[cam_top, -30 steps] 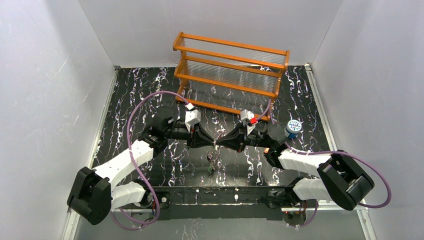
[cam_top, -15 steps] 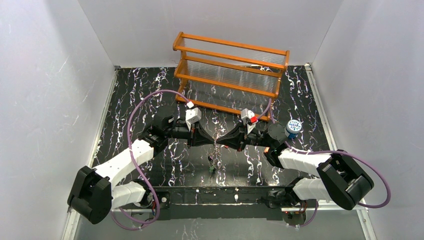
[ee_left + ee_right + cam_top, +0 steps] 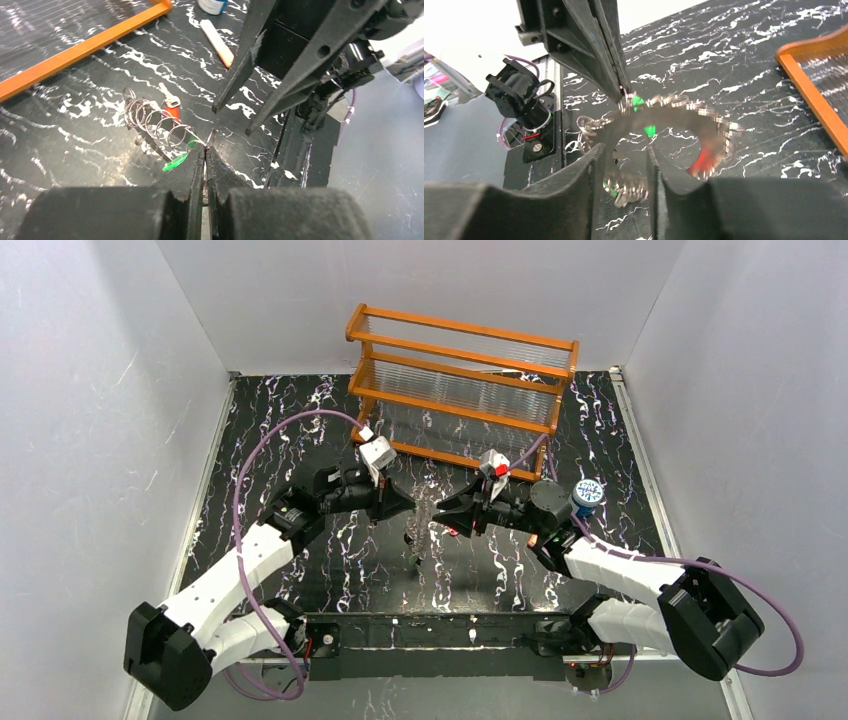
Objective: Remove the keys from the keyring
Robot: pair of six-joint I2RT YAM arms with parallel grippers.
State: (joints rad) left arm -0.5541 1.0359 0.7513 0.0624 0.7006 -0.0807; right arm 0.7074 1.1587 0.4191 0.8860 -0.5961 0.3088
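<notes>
The left gripper has its fingers clenched on a small wire loop at the near end of the keyring. From the fingertips the keyring stretches away to their left as a coil of silvery loops above the black marbled table. A green key hangs just beside the left fingertips, under the coil. A red key with a silvery blade sits near the coil's far end; whether it rests on the table I cannot tell.

Just beyond the pinched loop, the right gripper points back at the left one. Its fingers are parted with nothing between them, and they are clear of the loops. From the right wrist the keyring shows only as a blurred hoop just ahead of that gripper's fingertips.

Farther off, past the right fingers, lie a pale tube with an orange end and a blue-and-white lid. An orange rack stands well to the left of them.
</notes>
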